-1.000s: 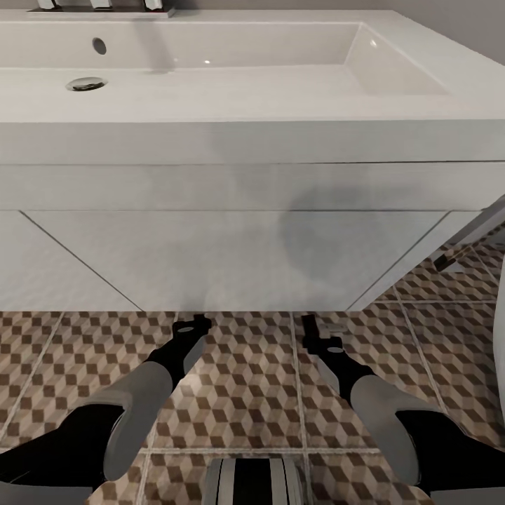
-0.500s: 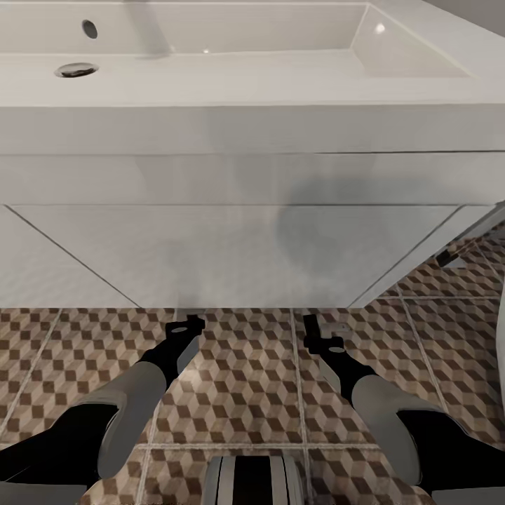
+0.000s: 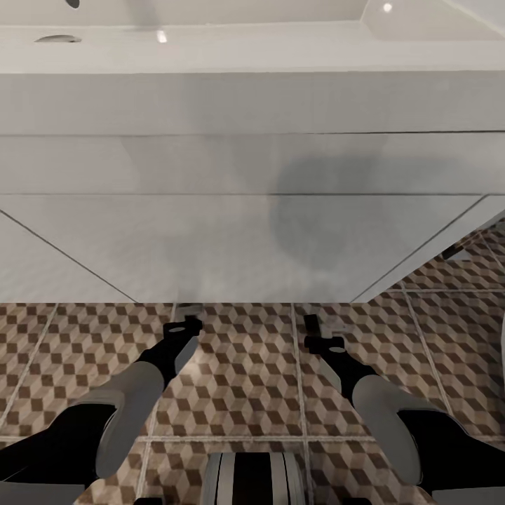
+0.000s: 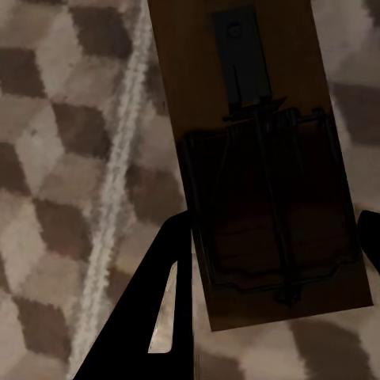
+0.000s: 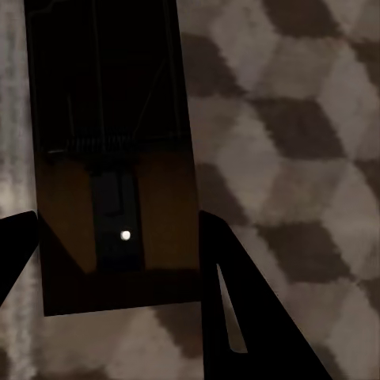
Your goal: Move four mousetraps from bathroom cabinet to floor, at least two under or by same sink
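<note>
Both arms reach down to the cube-patterned bathroom floor (image 3: 245,379) just in front of the white vanity (image 3: 210,238) under the bathroom sink (image 3: 210,52). My left gripper (image 3: 184,324) is shut on a mousetrap (image 4: 253,119), a brown board with a wire frame; its dark fingers (image 4: 170,301) press against both long edges. My right gripper (image 3: 317,335) is shut on a second mousetrap (image 5: 111,95), which fills the gap between its fingers (image 5: 229,301). Floor tiles lie close behind both boards. I cannot tell whether the boards touch the floor. The cabinet is out of view.
The vanity's front overhangs the floor right ahead of both grippers. A small dark object (image 3: 452,250) lies on the tiles past the vanity's right corner. Something white (image 3: 501,344) stands at the right edge. My base (image 3: 252,480) shows at the bottom.
The whole picture has shifted: the sink and vanity have slid upward in the view, so the camera has moved. Both grippers keep their hold near the vanity's foot.
</note>
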